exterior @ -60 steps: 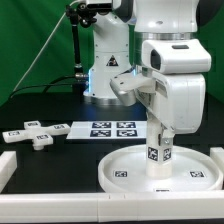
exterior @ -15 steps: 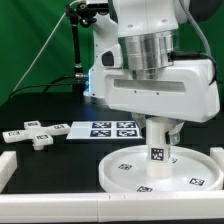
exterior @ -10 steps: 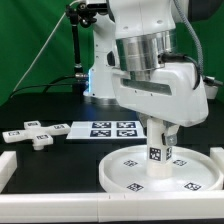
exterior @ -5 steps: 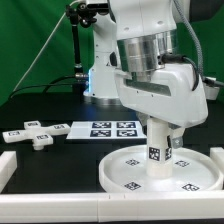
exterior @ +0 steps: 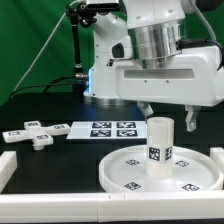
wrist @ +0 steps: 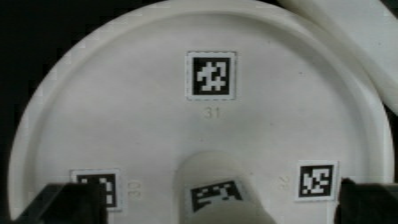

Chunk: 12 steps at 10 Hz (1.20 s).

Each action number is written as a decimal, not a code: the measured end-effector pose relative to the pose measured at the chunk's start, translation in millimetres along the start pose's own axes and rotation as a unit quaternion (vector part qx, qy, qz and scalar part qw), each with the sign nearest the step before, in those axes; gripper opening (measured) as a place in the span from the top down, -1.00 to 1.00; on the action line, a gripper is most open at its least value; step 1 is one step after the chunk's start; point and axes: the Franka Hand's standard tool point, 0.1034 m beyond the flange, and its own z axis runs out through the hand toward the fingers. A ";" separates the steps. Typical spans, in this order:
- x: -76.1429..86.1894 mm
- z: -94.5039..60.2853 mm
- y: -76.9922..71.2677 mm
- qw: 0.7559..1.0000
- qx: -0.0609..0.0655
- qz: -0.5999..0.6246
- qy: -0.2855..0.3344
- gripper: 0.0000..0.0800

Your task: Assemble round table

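A: Where is the leg found, and is it seated?

B: The leg (exterior: 160,148) is seen upright on the middle of the disc (exterior: 118,175), with its base touching the disc floor. The disc is laid flat on the surface (exterior: 60,160), toward the front. Whether the joint is fully tightened cannot be told from these views

A: What is held by the gripper?

B: Nothing is held. The gripper (exterior: 169,112) is seen wide open just above the top of the leg, and its fingers (exterior: 190,112) are apart from the leg. In the wrist view the lower part of the leg is seen between two tags of the disc, so the gripper is judged to be roughly centred over it

A: How can the step in hand be done well?

B: It is judged that the leg is being fastened into the disc by turns. For a new grip, the gripper should be lowered straight down, so that the leg is taken equally by both fingers. A grip taken off-centre could tilt the leg or drag the disc. The turn should be made around the leg's own axis, and no side push should be given

A: And how is the arm posed?

B: The wrist is pointed straight down and the hand is held level over the disc. The foot piece (exterior: 36,136) is found well apart, on the exterior view's left, just beside the marker board (exterior: 104,128), and it is not yet needed
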 end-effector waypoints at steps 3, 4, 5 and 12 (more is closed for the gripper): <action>-0.6 0.5 -0.1 1.000 0.000 -0.001 0.000 -0.62; -2.5 -0.5 1.6 1.000 -0.005 -0.027 -0.003 -0.62; -11.1 -6.2 9.3 0.994 -0.028 -0.107 -0.017 -0.62; 8.8 -29.2 35.4 0.951 -0.040 -0.305 -0.016 -0.62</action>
